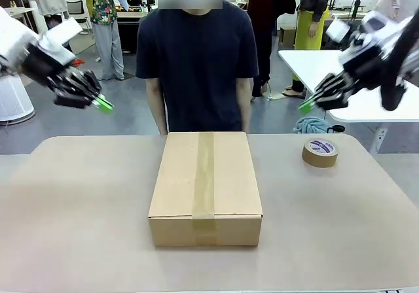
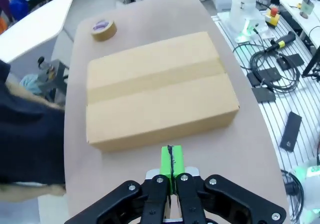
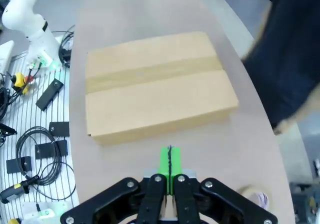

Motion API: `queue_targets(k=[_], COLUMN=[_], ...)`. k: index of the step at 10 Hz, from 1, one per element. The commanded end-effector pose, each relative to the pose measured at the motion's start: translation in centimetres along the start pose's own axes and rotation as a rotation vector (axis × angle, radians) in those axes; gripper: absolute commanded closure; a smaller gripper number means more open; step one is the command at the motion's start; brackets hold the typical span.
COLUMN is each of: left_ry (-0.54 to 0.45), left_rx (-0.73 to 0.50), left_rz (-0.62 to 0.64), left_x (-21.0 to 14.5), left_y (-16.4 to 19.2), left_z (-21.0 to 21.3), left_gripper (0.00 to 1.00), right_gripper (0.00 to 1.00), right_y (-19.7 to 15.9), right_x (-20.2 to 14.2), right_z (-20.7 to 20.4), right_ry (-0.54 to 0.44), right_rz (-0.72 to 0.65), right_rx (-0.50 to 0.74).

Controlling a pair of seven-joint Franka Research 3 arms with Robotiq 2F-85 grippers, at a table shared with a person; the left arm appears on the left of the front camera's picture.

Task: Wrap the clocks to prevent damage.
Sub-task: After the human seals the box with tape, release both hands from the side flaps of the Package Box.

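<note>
A closed cardboard box (image 1: 205, 187) with a strip of brown tape along its top sits in the middle of the table; it also lies below each wrist camera (image 2: 157, 89) (image 3: 155, 84). No clock is visible. My left gripper (image 1: 104, 104) hangs shut and empty high above the table's left side, its green pads (image 2: 171, 161) pressed together. My right gripper (image 1: 305, 106) is raised at the right, also shut on nothing, pads (image 3: 170, 161) closed. A person (image 1: 196, 64) in a dark shirt stands at the far edge behind the box.
A roll of brown packing tape (image 1: 320, 152) lies on the table to the right of the box, seen too in the left wrist view (image 2: 103, 29). Cables and devices (image 2: 272, 69) lie on a slotted metal platform beside the table. A white table (image 1: 353, 77) stands behind at right.
</note>
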State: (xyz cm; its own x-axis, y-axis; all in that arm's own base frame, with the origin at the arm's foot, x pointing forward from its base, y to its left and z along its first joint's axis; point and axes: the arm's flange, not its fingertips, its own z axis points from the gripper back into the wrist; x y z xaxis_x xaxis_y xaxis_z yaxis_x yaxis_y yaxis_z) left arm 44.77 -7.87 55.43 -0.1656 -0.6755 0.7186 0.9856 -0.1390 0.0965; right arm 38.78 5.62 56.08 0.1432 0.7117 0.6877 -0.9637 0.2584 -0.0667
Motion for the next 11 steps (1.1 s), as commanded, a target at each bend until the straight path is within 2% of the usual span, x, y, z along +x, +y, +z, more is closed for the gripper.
queue_targets(k=[1, 2, 11], left_ry=[0.071, 0.0, 0.0], left_rx=[0.008, 0.0, 0.0], left_rz=[0.02, 0.0, 0.0], left_x=[0.9, 0.0, 0.0], left_y=[0.2, 0.0, 0.0], left_z=[1.1, 0.0, 0.0], left_gripper=[1.0, 1.0, 1.0], right_gripper=[0.99, 0.99, 0.99], right_y=[0.5, 0.0, 0.0], right_x=[0.6, 0.0, 0.0], right_z=[0.2, 0.0, 0.0], right_ry=[0.067, 0.0, 0.0], right_rz=[-0.05, 0.0, 0.0], right_rx=[0.005, 0.0, 0.0])
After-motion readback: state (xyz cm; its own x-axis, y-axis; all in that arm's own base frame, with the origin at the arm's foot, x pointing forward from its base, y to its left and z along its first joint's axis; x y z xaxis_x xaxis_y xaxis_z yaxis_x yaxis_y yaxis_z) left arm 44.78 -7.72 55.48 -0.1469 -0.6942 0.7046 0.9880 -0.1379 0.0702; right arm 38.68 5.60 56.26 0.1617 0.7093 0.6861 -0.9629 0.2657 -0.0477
